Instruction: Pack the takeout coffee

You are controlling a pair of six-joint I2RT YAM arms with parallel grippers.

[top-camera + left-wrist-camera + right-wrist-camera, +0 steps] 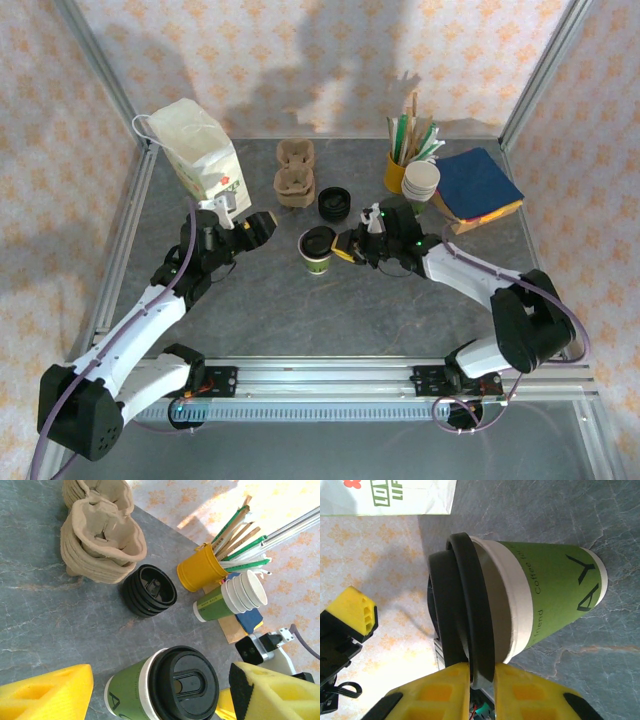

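- Right then, your right hand (pixel 482 672) had its yellow fingers (pixel 435 692) pressed close on either side of the rim of the black lid (pixel 462 605). It was pinching that rim, and no gap showed in the wrist view.
- That lid topped the takeout coffee (pixel 318 250), which stood upright on the grey worktop (pixel 300 320), near its middle and between your two hands.
- The cup was green with dark lettering on its lower part, and a white band ran just under the lid.
- Your left hand (pixel 160 687) was spread wide and held nothing. It faced the cup from the left, near it but apart.
- Just behind the cup, a stack of spare black lids (pixel 334 203) rested on the worktop.
- Left of that stack sat the pulp cup carriers (pixel 295 178), nested one in another.
- Further back on the left, a white paper bag (pixel 200 150) stood close to the corner of the frame.
- Behind your right hand, a yellow cup (pixel 397 172) held sticks and straws, and a stack of lidless cups (pixel 421 182) sat just beside it.
- At the far right lay a blue napkin pile (pixel 478 180) on a tan board.
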